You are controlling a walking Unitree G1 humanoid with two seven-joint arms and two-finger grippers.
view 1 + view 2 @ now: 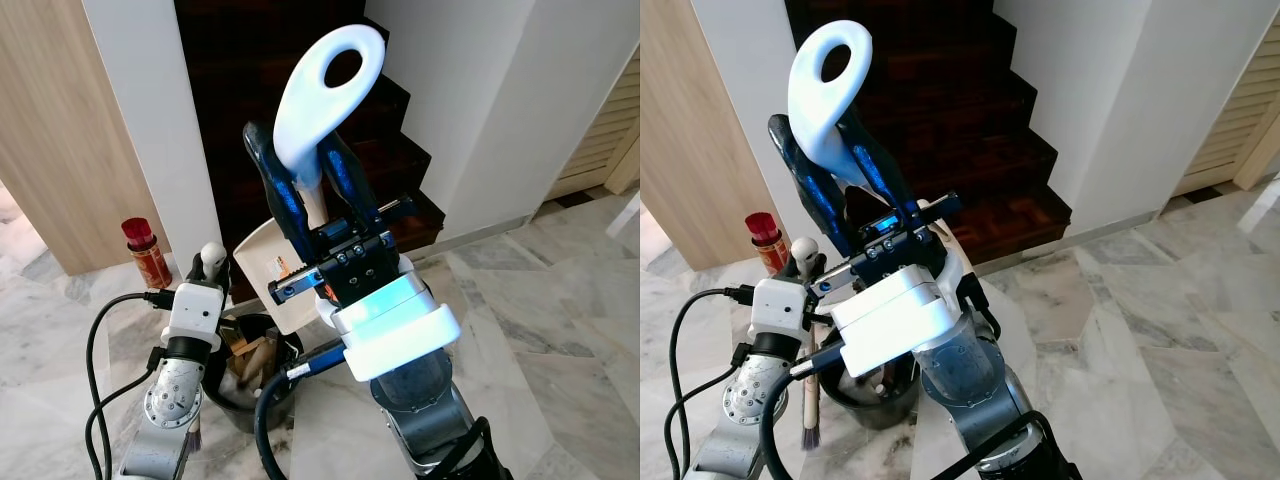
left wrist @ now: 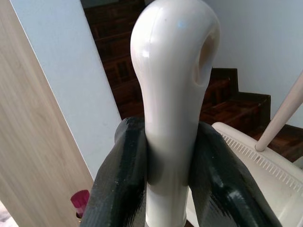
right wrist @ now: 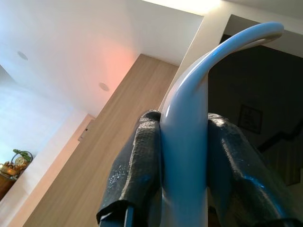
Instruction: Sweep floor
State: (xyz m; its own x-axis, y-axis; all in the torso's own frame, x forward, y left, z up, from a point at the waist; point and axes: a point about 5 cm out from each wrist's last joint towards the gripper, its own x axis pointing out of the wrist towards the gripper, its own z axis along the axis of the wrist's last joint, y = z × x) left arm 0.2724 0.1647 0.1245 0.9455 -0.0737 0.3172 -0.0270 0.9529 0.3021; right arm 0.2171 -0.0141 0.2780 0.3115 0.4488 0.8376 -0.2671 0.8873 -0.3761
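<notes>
My right gripper (image 1: 297,150) is raised in front of me, shut on the dustpan's white loop handle (image 1: 330,85). Below it the cream dustpan (image 1: 272,265) hangs tilted over a black bin (image 1: 238,408) that holds scraps. My left gripper (image 1: 212,270), low on the left, is shut on a hand brush's cream handle (image 2: 173,71). The brush (image 1: 810,395) hangs down beside the bin, bristles near the floor. In the right wrist view the black fingers (image 3: 137,170) clamp the handle on both sides.
A dark wooden staircase (image 1: 400,170) rises straight ahead between white walls. A red-capped can (image 1: 147,252) stands on the marble floor by the left wall. Louvred doors (image 1: 605,140) are at the far right. Black cables (image 1: 95,400) loop beside my left arm.
</notes>
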